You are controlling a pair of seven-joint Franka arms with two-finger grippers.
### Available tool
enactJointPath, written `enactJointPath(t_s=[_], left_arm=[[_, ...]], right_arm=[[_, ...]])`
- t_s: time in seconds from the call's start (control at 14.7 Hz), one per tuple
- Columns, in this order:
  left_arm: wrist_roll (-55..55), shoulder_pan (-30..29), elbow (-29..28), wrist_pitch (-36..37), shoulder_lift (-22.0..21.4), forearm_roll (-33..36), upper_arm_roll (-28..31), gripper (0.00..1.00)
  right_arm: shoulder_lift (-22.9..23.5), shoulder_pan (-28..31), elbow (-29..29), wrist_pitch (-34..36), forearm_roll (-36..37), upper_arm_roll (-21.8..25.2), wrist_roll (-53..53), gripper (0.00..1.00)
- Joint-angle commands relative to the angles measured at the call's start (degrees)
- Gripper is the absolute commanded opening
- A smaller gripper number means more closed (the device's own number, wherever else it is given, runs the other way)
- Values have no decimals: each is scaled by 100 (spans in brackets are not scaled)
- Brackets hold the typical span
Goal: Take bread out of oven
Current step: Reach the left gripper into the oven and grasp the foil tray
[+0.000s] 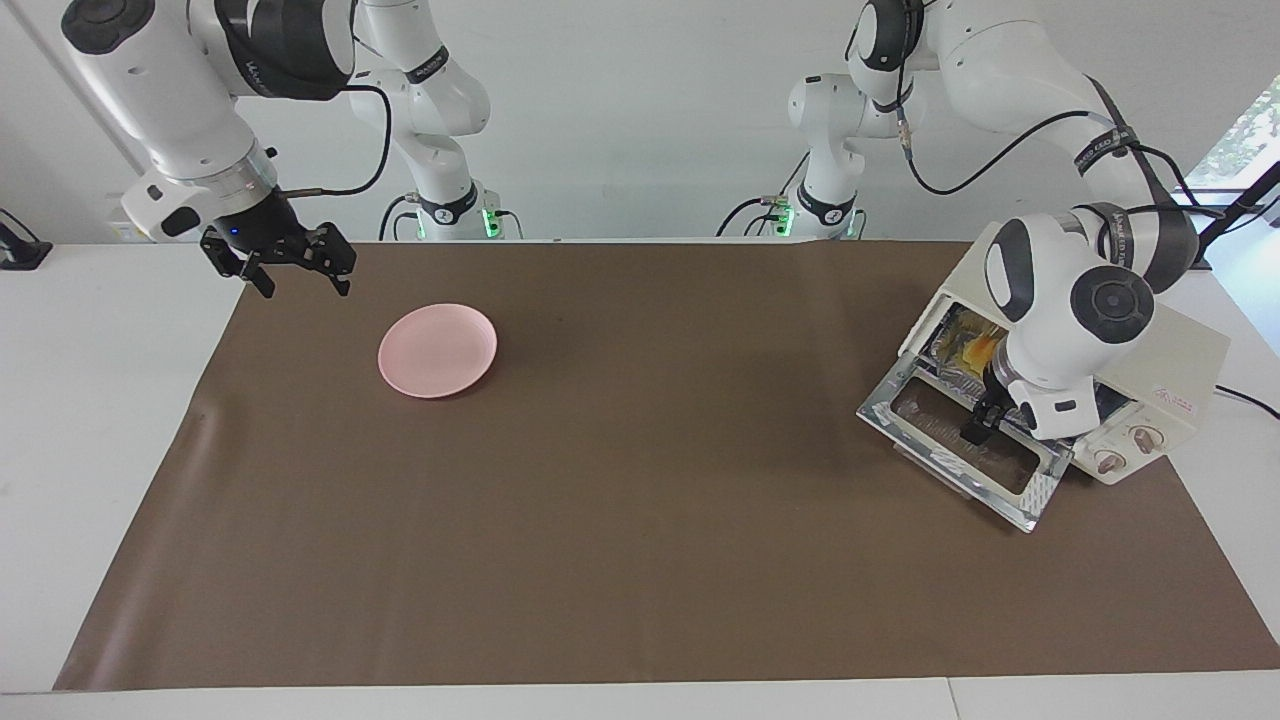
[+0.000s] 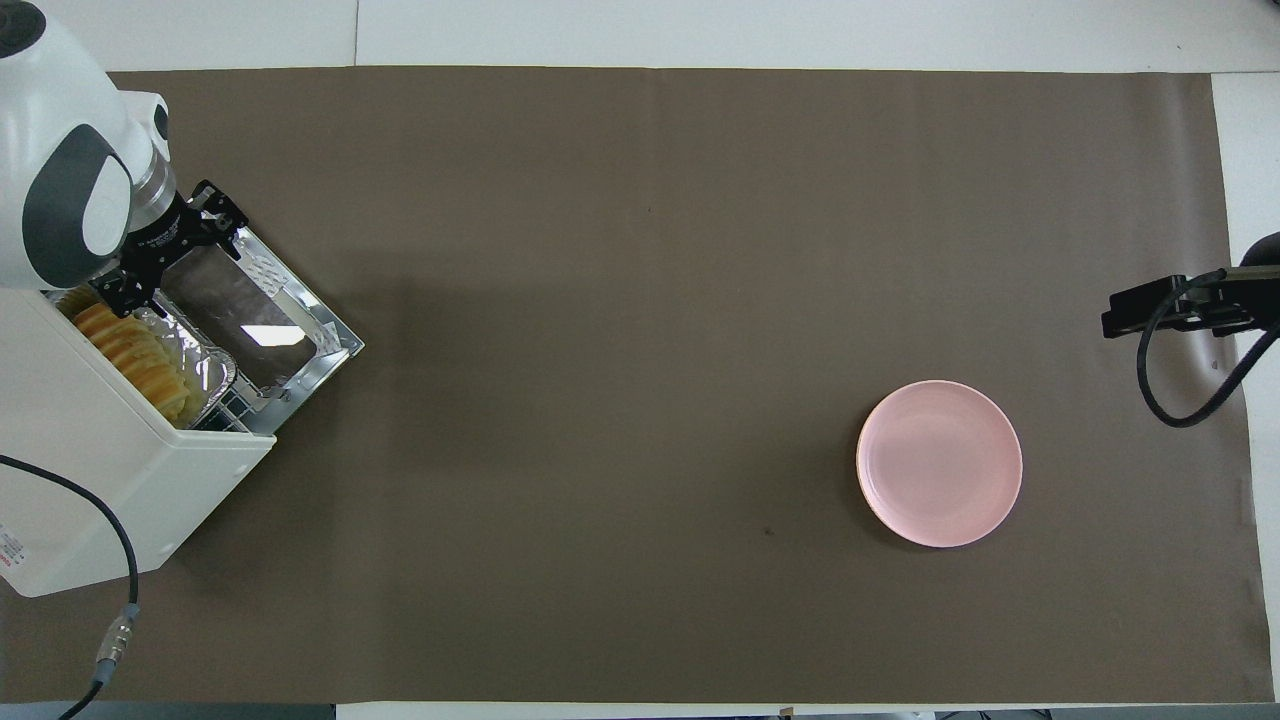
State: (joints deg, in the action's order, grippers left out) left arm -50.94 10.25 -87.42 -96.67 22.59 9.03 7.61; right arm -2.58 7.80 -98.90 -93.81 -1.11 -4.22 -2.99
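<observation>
The cream-white oven (image 1: 1165, 365) (image 2: 90, 470) stands at the left arm's end of the table with its glass door (image 1: 965, 445) (image 2: 250, 320) dropped open. The golden ridged bread (image 2: 130, 350) (image 1: 975, 350) lies in a crinkled foil tray (image 2: 205, 365) at the oven's mouth; the left arm's wrist hides most of it in the facing view. My left gripper (image 1: 985, 418) (image 2: 172, 260) hangs open in front of the oven, over the door's hinge edge and the tray's rim, holding nothing. My right gripper (image 1: 300, 265) (image 2: 1150, 310) waits open over the mat's edge at the right arm's end.
A pink round plate (image 1: 437, 350) (image 2: 940, 463) sits on the brown mat (image 1: 620, 480) toward the right arm's end. The oven's cable (image 2: 110, 560) trails off its end farther from the robots.
</observation>
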Motion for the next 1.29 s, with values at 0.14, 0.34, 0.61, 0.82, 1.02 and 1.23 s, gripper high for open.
enactJointPath(t_s=[0.14, 0.34, 0.61, 0.82, 1.02, 1.23], left_arm=[[-144, 39, -846, -509, -483, 178, 22, 100], [-144, 21, -1198, -862, -606, 292, 30, 100], [-153, -23, -1409, -985, -685, 310, 30, 100], [-171, -41, -1594, -1240, -694, 310, 30, 100], [-372, -32, -1603, -1363, -598, 353, 22, 100], [-399, -41, -1717, -1495, -536, 424, 22, 100]], right_arm=[[-67, 55, -32, 47, 32, -44, -141, 100], [-67, 55, -24, 47, 32, -44, -141, 100], [-67, 55, -24, 56, 32, -44, -141, 100], [-67, 55, -24, 47, 32, -44, -141, 100], [-67, 55, -24, 47, 32, -44, -141, 100], [-67, 55, -24, 56, 40, -44, -141, 100]])
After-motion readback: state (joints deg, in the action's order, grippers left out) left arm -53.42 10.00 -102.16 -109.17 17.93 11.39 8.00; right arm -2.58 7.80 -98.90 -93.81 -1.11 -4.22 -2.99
